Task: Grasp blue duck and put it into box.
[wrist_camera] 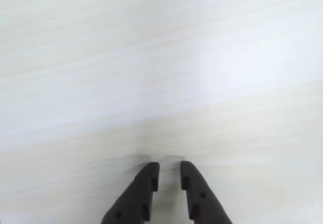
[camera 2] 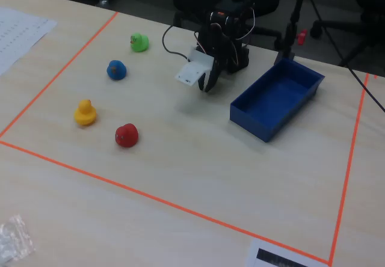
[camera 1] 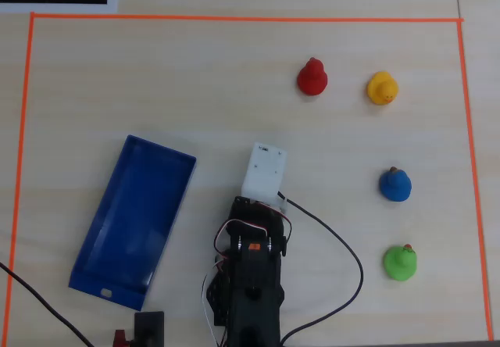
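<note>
the arm's base (camera 1: 246, 316) is cut off by the overhead view's bottom edge, and its white camera block (camera 1: 263, 171) hides the pincer there.

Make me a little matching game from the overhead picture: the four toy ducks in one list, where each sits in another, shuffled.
Things:
1. red duck
2. yellow duck
3. blue duck
4. green duck

Places, in the overhead view:
A. lowest on the right side
B. top right, right of another duck
C. between two ducks on the right side
D. top, leftmost of the ducks

Pairs: 1-D, 2-B, 3-C, 4-A
</note>
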Motion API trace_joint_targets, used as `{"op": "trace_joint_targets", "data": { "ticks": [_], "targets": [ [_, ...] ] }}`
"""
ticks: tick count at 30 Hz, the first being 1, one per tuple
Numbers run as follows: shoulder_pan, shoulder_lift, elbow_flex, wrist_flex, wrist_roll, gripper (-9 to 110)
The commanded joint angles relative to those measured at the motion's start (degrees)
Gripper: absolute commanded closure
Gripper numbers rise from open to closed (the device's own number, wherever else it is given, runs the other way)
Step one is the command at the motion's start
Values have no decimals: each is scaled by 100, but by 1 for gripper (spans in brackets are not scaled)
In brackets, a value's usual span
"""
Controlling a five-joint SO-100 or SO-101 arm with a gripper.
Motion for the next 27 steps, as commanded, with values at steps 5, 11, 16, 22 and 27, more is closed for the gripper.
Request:
{"op": "trace_joint_targets", "data": {
  "ticks": [5, 11, 16, 22, 27],
  "targets": [
    [26, -79, -18, 97, 35, 99],
    [26, -79, -18, 97, 35, 99],
    [26, -79, -18, 97, 35, 99],
    [70, -79, -18, 97, 35, 99],
    [44, -79, -18, 97, -105, 85]
  ]
}}
